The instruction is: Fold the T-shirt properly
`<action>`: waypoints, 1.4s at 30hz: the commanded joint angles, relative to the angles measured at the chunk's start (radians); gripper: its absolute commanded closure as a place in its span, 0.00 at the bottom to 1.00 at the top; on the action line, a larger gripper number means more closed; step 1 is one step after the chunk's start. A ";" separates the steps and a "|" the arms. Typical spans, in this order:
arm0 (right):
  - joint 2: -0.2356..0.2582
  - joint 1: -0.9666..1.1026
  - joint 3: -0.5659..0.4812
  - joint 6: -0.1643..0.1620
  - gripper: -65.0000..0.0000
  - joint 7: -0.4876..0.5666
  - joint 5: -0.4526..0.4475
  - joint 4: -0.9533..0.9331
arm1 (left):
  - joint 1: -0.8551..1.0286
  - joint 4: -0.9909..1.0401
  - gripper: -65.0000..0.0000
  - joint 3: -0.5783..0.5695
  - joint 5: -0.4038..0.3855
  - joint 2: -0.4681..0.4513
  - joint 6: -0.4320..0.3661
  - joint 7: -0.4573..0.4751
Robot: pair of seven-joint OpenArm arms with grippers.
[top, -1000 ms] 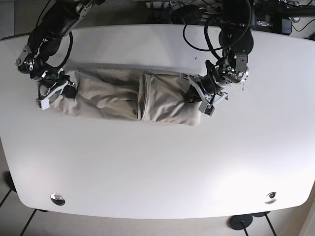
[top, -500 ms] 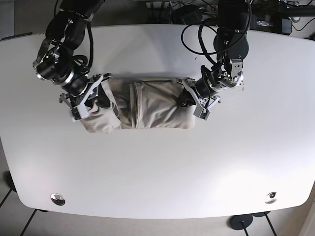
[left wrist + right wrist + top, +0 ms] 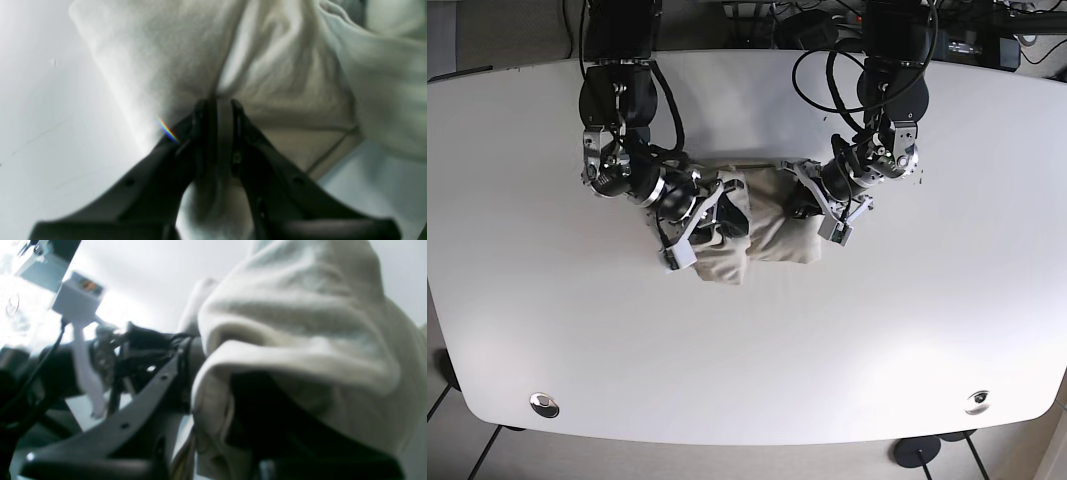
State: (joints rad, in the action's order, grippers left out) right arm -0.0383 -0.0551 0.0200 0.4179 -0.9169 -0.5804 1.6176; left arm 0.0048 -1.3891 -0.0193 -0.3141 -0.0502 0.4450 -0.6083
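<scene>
1. Pinching a ridge of pale cloth, the left gripper (image 3: 216, 106) fills the lower half of the left wrist view; its two black fingers (image 3: 200, 126) stand nearly together with the T-shirt (image 3: 283, 76) caught between them. The bunched fabric spreads upward and to the right, lying on the white table (image 3: 43, 133).

2. Seen from the right wrist, the T-shirt (image 3: 300, 326) drapes in thick folds over the right gripper (image 3: 213, 400). One black finger (image 3: 143, 420) shows at the lower left, the other is buried under the cloth, and the fabric is clamped between them. The view is blurred.

3. From the base view, the T-shirt (image 3: 762, 225) sits as a compact bundle near the middle of the table (image 3: 747, 350). The right gripper (image 3: 689, 222) holds its left side and the left gripper (image 3: 819, 205) holds its right edge.
</scene>
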 commanded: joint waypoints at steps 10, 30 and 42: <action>0.004 -0.062 -0.140 -0.113 0.23 0.023 -0.036 0.031 | -0.002 -0.078 0.95 0.000 0.033 0.000 -0.012 -0.049; 0.054 0.018 0.011 -0.104 0.24 0.023 -0.036 0.169 | 0.077 -0.283 0.95 0.539 -0.050 -0.168 -0.010 -0.054; 0.047 0.126 -0.148 -0.112 0.24 0.022 -0.036 0.161 | 0.079 -0.238 0.95 0.546 -0.050 -0.164 -0.008 -0.054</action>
State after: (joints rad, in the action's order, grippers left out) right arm 0.0120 0.0875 -0.1360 0.3027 -0.9199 -0.5915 1.7630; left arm 0.0963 -1.6089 0.5243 -0.3500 -0.2028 0.4339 -0.6876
